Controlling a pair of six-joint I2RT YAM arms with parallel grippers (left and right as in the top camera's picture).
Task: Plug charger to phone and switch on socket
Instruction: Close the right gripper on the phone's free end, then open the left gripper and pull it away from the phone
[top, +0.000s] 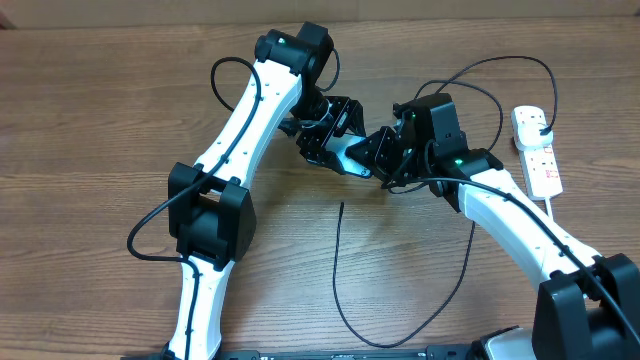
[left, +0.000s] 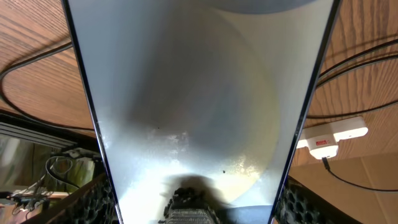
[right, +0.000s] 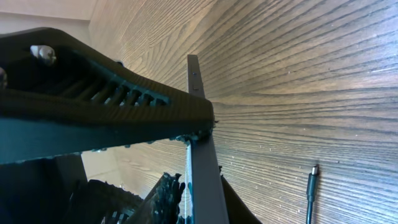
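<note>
Brown wood-grain table (top: 100, 120). White multi-outlet power-strip socket (top: 537, 150) sits far right. The slim, pale glossy-screened, dark-rimmed phone (top: 349, 158) is mid-table between the arms. Left gripper (left: 198, 200) is clamped across its width. Right gripper (right: 186, 155) is at its thin edge (grip unclear). Best keep the phone steady and the port end clear. Thin black charger cable (top: 338, 270) lies loose, near side.

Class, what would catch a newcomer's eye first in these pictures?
Both arms meet mid-table over the phone: the left gripper holds it, and the right gripper is at its edge. The free tip of the charger lies on the table just below, the white socket far right.
</note>
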